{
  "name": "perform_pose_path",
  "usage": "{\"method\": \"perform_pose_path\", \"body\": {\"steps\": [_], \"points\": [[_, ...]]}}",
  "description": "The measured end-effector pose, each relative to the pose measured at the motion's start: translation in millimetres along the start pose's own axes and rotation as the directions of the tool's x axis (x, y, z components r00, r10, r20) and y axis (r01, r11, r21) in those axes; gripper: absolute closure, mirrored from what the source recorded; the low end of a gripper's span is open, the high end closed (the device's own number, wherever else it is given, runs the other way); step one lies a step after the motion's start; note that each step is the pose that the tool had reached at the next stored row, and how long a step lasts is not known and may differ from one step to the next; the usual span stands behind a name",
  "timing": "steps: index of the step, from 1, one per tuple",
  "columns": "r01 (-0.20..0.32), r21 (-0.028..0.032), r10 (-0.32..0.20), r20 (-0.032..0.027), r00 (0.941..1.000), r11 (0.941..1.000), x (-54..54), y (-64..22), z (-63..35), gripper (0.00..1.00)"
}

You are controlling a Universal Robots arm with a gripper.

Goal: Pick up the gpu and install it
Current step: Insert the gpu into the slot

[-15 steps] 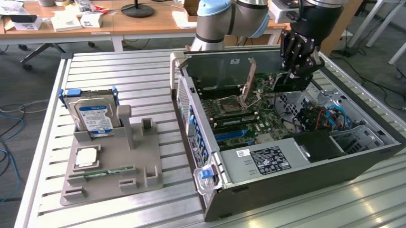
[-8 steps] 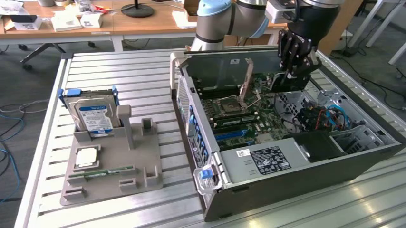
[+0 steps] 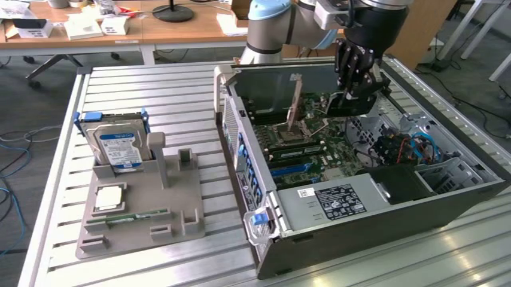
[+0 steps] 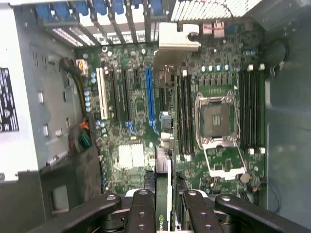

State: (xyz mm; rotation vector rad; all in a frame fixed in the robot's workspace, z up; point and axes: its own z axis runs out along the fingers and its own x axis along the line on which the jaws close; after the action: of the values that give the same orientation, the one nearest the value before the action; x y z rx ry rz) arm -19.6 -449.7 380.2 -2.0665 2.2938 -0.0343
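My gripper (image 3: 353,89) hangs inside the open computer case (image 3: 447,197), over the motherboard (image 3: 307,152). It is shut on the gpu (image 3: 351,104), a dark card held on edge below the fingers. In the wrist view the gpu (image 4: 164,184) runs edge-on away from my gripper (image 4: 167,206) to its silver bracket (image 4: 177,39) near the case's rear wall. The card sits above the board between the blue slot (image 4: 149,94) and the black memory slots (image 4: 184,116). Whether it touches a slot I cannot tell.
The CPU socket (image 4: 216,116) stands open beside the card. A power supply (image 3: 335,200) fills the case's near end. On the exterior view's left, a grey fixture (image 3: 179,203) holds a blue-labelled hard drive (image 3: 119,146), a CPU (image 3: 108,197) and a green memory stick (image 3: 128,218).
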Motion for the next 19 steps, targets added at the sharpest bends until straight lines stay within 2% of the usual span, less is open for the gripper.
{"method": "perform_pose_path", "body": {"steps": [4,8,14,19], "points": [[0.0,0.0,0.0,-0.0002,1.0,1.0,0.5,10.9,2.5,0.73],[0.0,0.0,0.0,-0.0002,1.0,1.0,1.1,17.1,8.8,0.73],[0.0,0.0,0.0,-0.0004,1.0,1.0,1.3,18.6,10.8,0.73],[0.0,-0.0003,0.0,-0.0003,1.0,1.0,1.6,20.3,19.1,0.73]]}}
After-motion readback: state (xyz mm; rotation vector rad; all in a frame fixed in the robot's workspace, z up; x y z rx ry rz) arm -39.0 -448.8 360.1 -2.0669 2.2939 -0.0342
